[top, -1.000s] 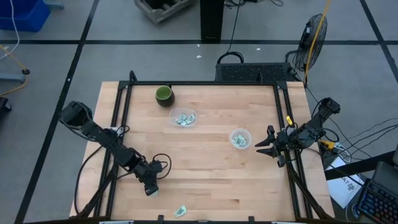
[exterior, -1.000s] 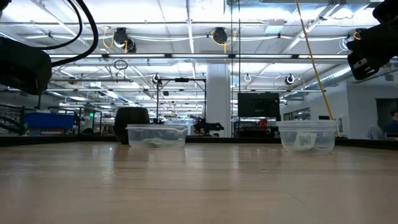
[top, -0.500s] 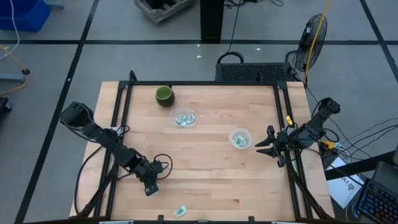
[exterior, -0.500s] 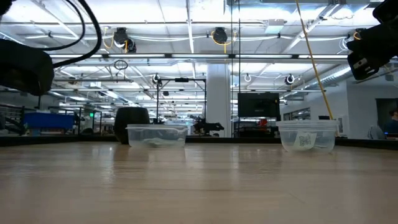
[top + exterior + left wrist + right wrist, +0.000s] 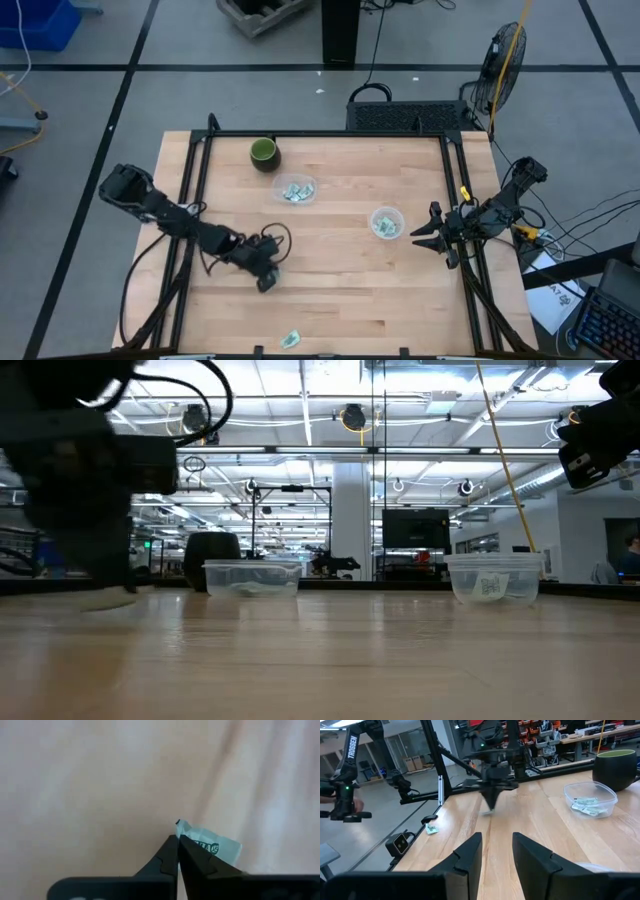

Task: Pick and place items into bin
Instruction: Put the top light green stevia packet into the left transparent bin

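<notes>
A loose packet (image 5: 290,340) was seen flat on the table (image 5: 340,290) at its near edge, long axis slanted across the boards; which end led could not be read.

The left gripper (image 5: 266,284) was recorded above the table's left-centre. Its fingers (image 5: 167,857) were pressed together on a held packet (image 5: 212,847), pale green and white with a leaf mark. The packet stuck out past the fingertips to one side, long axis roughly crosswise to the fingers.

The right gripper (image 5: 418,238) was found at the right side of the table, fingers (image 5: 467,852) spread apart with nothing between them, beside a round tub (image 5: 386,222) in which packets were seen.

Farther back, a rectangular tub (image 5: 295,189) held several packets lying at mixed angles. A dark green cup (image 5: 263,152) was noted just beyond it, near the far edge.

In the low view both tubs and the cup appeared along the far side.
</notes>
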Motion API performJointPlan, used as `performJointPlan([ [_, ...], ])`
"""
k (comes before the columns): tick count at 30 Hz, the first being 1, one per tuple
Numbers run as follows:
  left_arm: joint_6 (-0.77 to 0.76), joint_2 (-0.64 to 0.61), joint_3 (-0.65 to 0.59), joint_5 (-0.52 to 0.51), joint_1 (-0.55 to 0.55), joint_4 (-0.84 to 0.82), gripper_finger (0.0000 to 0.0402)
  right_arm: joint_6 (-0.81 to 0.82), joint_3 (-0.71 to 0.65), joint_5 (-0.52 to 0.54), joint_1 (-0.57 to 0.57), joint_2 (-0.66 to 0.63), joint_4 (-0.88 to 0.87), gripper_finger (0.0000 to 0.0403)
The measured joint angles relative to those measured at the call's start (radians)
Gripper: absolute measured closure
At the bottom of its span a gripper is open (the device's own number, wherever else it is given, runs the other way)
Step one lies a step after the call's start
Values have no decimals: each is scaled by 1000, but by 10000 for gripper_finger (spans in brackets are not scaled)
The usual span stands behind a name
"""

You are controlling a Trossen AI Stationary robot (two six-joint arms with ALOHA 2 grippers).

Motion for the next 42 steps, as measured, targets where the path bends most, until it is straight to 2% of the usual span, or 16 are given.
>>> performJointPlan([
  [4,42,-1,0,-87,83,2,381,0,0,0,0,0,0,303],
  [9,85,-1,0,-192,188,18,397,0,0,0,0,0,0,303],
  [18,202,-24,21,-186,359,195,379,0,0,0,0,0,0,303],
  [22,234,-26,44,-257,414,258,396,0,0,0,0,0,0,303],
  [25,293,-25,60,-264,460,283,392,0,0,0,0,0,0,303],
  [28,317,-26,62,-265,508,267,383,0,0,0,0,0,0,303],
  [32,296,-26,62,-261,573,205,393,0,0,0,0,0,0,303],
  [36,217,-26,61,-256,610,150,395,0,0,0,0,0,0,303],
  [42,233,-26,61,-243,629,144,337,0,0,0,0,0,0,303],
])
